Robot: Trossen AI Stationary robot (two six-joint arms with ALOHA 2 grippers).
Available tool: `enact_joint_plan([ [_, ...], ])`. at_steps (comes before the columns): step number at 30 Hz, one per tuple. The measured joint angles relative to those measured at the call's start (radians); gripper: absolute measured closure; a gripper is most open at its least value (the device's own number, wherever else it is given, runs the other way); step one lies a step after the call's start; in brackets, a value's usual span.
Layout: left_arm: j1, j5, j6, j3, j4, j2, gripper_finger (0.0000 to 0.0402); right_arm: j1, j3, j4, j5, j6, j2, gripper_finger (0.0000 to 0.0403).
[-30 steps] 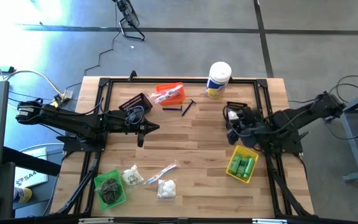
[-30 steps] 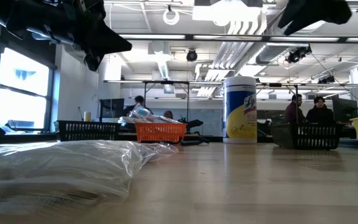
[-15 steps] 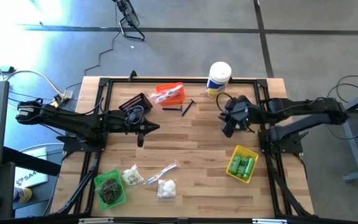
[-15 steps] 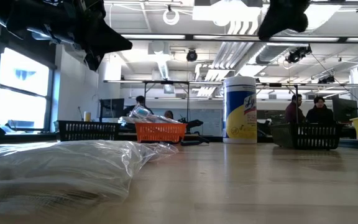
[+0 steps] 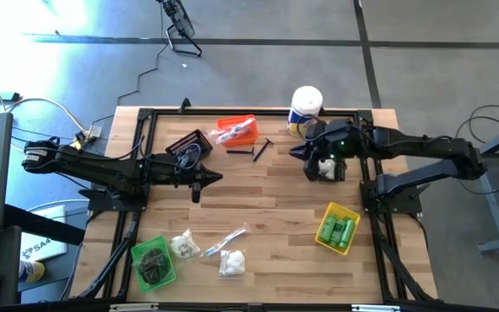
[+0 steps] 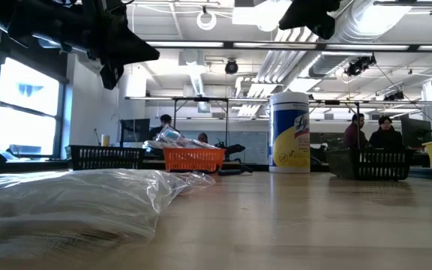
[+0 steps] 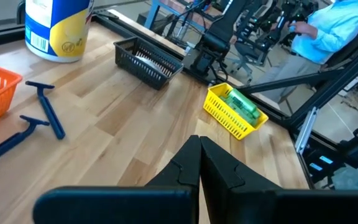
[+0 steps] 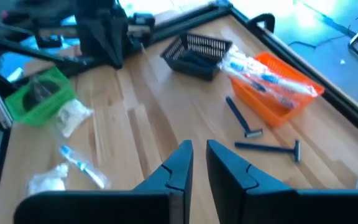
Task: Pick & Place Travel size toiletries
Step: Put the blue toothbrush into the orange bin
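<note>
Two razors [image 5: 255, 150] lie near the orange bin [image 5: 236, 130]; puff bags [image 5: 231, 262] and a wrapped packet [image 5: 224, 240] sit by the green bin [image 5: 154, 263]. Right gripper [image 5: 308, 159] hovers by the canister [image 5: 305, 110], fingers narrowly apart, holding a soft white item. Left gripper [image 5: 213, 179] waits mid-table, pressed together

An open lab: exposed ceiling pipes [image 6: 291, 56], workbenches behind, two seated people [image 6: 372, 133], concrete floor [image 5: 258, 78].
</note>
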Motion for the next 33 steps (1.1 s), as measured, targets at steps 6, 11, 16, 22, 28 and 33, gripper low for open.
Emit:
enact_joint_plan([
  [6, 0.0, 0.0, 0.001, 0.0, -0.001, 0.0, 0.0401, -0.007, 0.0, 0.09, -0.049, 0.0, 0.007, 0.0365],
  [11, 0.0, -0.007, 0.005, 0.0, -0.001, 0.0, 0.0401, -0.006, 0.0, 0.124, -0.051, 0.006, 0.024, 0.0365],
  [16, -0.009, 0.018, -0.022, 0.001, -0.003, 0.0, 0.0401, -0.006, 0.0, 0.124, -0.051, 0.008, 0.045, 0.0365],
  [22, -0.109, -0.117, -0.027, 0.096, -0.192, 0.006, 0.0401, -0.006, 0.0, 0.116, -0.049, 0.005, 0.059, 0.0365],
  [28, -0.182, -0.194, -0.103, 0.199, -0.432, 0.029, 0.0401, -0.006, -0.001, 0.101, -0.106, 0.002, 0.058, 0.0365],
  [33, -0.286, -0.209, -0.136, 0.251, -0.454, 0.093, 0.0401, -0.006, -0.001, 0.102, -0.132, -0.014, 0.058, 0.0365],
])
